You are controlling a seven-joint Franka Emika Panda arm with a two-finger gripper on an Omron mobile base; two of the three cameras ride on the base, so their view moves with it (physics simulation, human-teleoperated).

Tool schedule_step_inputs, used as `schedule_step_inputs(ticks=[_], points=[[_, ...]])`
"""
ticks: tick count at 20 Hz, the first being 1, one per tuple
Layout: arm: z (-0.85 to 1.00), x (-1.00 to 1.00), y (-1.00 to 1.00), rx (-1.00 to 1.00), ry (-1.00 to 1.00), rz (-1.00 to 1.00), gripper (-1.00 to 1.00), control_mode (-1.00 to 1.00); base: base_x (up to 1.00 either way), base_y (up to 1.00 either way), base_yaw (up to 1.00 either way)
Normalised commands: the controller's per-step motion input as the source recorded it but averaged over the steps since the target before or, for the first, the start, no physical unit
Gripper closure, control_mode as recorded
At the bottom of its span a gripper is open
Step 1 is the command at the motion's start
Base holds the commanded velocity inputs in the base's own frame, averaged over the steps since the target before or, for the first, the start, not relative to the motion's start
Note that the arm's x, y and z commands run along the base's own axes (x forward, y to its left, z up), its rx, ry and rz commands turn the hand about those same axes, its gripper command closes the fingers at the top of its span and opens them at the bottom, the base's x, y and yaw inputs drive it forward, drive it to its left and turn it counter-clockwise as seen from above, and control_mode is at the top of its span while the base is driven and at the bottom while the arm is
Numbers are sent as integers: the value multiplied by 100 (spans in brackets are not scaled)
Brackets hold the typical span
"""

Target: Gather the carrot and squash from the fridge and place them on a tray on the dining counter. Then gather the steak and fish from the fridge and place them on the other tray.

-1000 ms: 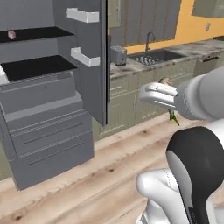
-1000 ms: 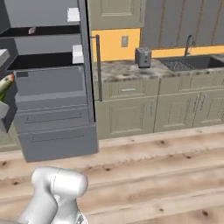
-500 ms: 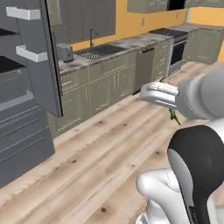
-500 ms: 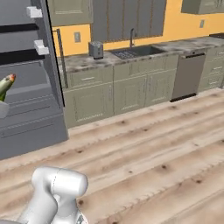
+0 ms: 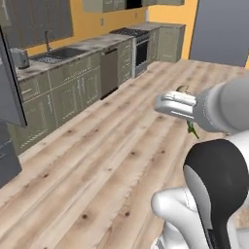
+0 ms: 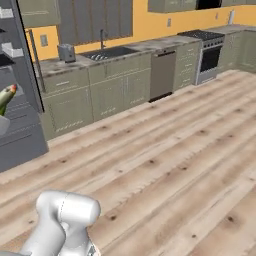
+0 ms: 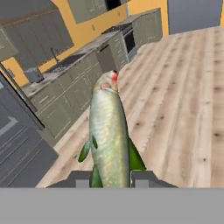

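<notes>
The hand (image 7: 112, 181) was clamped tight around the fish (image 7: 109, 140), gripping it low on the body near the tail, so the fish stood out ahead of the fingers with its red-tipped snout leading, well above the wooden floor (image 7: 183, 100). By my read the step was the carry: fish out of the fridge and bound for a tray on the dining tabletop, neither of which I could pick out here. Doing it well looked like a matter of holding that squeeze firm and the wrist level, because a long fish held by one end would want to pivot or slide in any sharp swing. The hand view gave the grip itself, both dark tips pressed against the fish's flanks. The left base view showed the white hand (image 5: 177, 104) out over open floor, just a green fin peeking below. The right base view caught merely the fish's head (image 6: 7, 96) at the left edge, with the sink (image 6: 107, 52) and stove (image 6: 207, 47) behind.
</notes>
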Motion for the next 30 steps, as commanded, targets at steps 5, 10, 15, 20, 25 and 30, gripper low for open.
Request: schedule_step_inputs(ticks=[5,10,15,20,25,30], points=[[0,0,0,0,0,0,100,100,-96,-33,-35],[0,0,0,0,0,0,100,100,-79,-91,-18],[0,0,0,0,0,0,100,100,-74,-100,-4],[0,0,0,0,0,0,100,100,-74,-100,-1],[0,0,0,0,0,0,100,100,-61,-100,0],[0,0,0,0,0,0,100,100,-37,-100,0]])
